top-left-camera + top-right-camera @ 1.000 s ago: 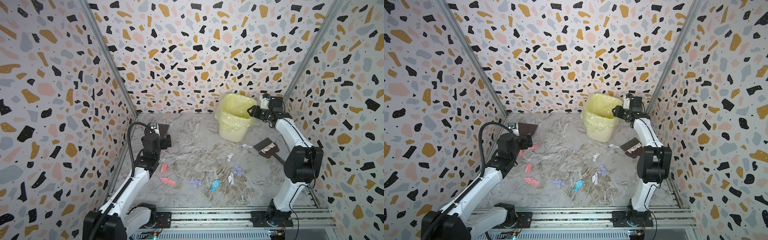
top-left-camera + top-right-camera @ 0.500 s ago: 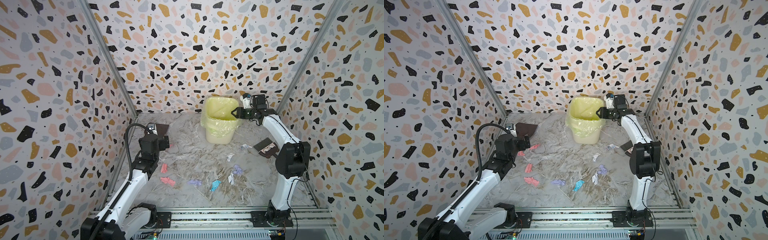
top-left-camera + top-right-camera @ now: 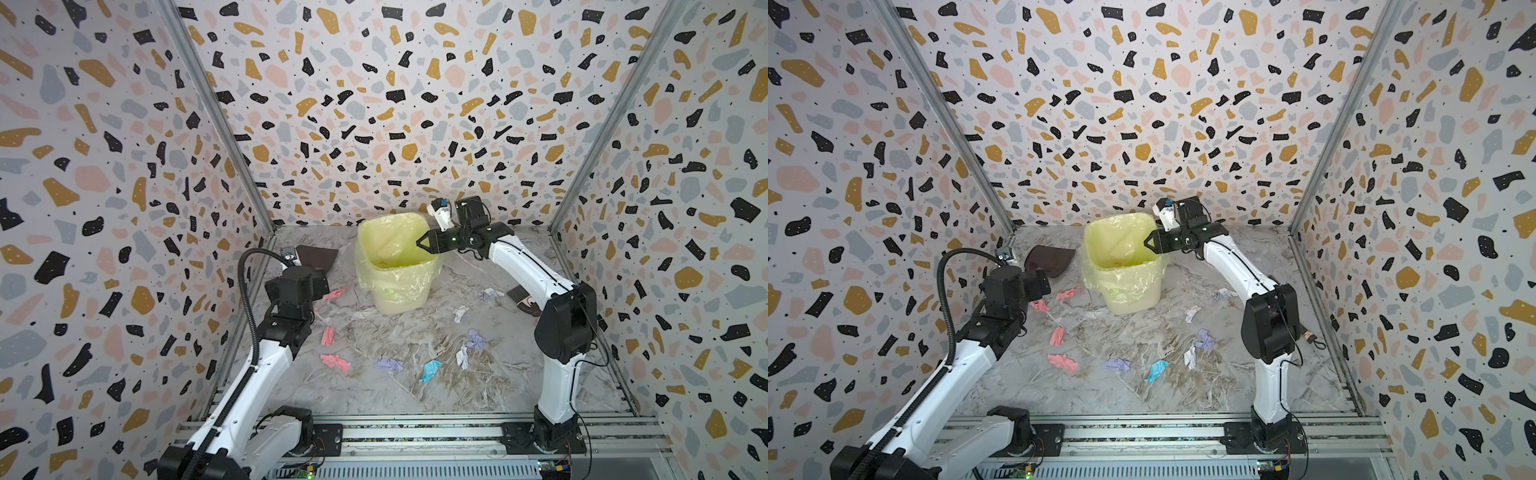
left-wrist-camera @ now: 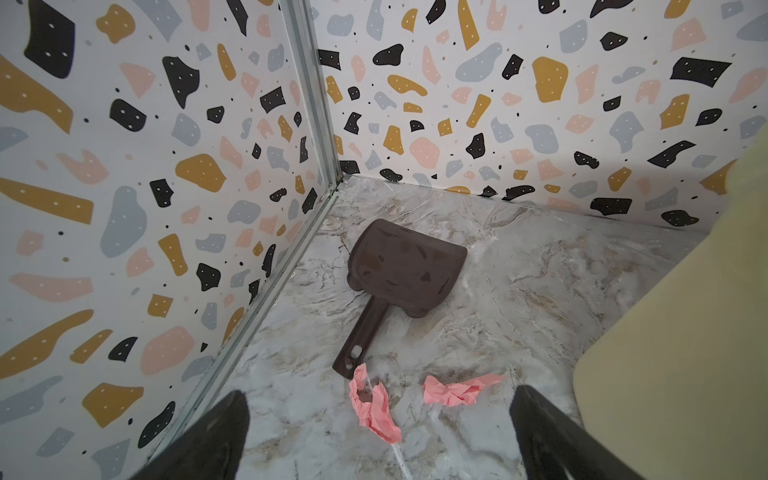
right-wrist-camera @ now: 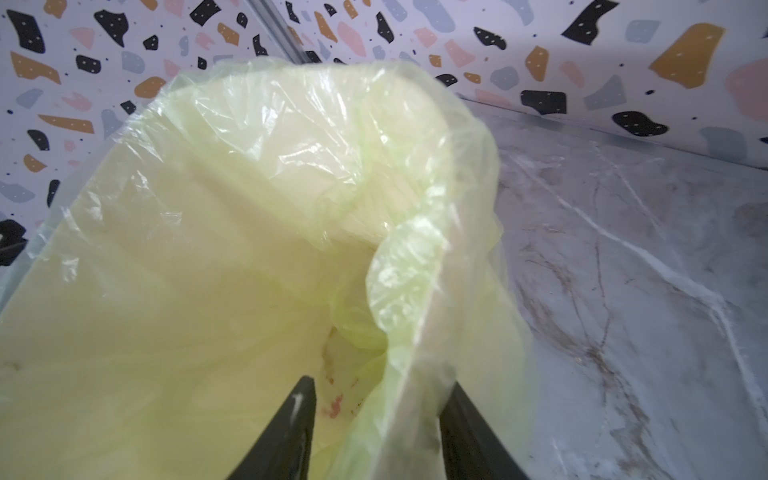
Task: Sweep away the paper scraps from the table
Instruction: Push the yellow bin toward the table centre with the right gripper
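The right gripper clamps the right rim of the yellow-lined bin, far middle; the left gripper hangs spread wide (dustpan just beyond). The paper scraps litter the table mid-scene.

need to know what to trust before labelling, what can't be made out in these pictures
- Brush: mostly behind the right arm in both top views; bristles barely show.
- Left tool: under its own wrist in both top views; left wrist view cuts its fingers at the edge.
- Bin contents: right wrist view is blurred, and the crumpled liner hides the bottom.
- White paper scraps: too small in the top views to tell shape.
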Controlling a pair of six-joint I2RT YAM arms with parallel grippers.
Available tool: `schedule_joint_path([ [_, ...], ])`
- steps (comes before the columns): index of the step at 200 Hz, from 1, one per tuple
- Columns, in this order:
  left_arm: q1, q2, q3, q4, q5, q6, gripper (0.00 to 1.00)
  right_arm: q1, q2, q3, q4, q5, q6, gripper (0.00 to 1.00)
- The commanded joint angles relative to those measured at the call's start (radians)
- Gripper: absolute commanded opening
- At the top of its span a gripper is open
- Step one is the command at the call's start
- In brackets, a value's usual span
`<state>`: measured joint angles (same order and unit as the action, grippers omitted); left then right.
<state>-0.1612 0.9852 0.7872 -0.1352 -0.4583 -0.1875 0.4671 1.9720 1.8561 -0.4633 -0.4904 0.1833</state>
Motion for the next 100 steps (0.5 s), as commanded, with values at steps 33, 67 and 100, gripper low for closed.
schedule_joint_path([
  [33, 0.006, -0.03, 0.079, -0.02, -0.004, -0.028, 0.99, 0.035, 0.01, 0.009, -0.082, 0.016, -0.028, 0.51],
  [67, 0.006, -0.038, 0.104, -0.03, 0.066, -0.015, 1.0, 0.008, -0.034, 0.025, -0.059, 0.024, 0.011, 0.69],
  [100, 0.006, -0.055, 0.099, -0.032, 0.114, -0.01, 1.0, -0.027, -0.103, 0.042, -0.059, 0.016, 0.042, 0.85],
])
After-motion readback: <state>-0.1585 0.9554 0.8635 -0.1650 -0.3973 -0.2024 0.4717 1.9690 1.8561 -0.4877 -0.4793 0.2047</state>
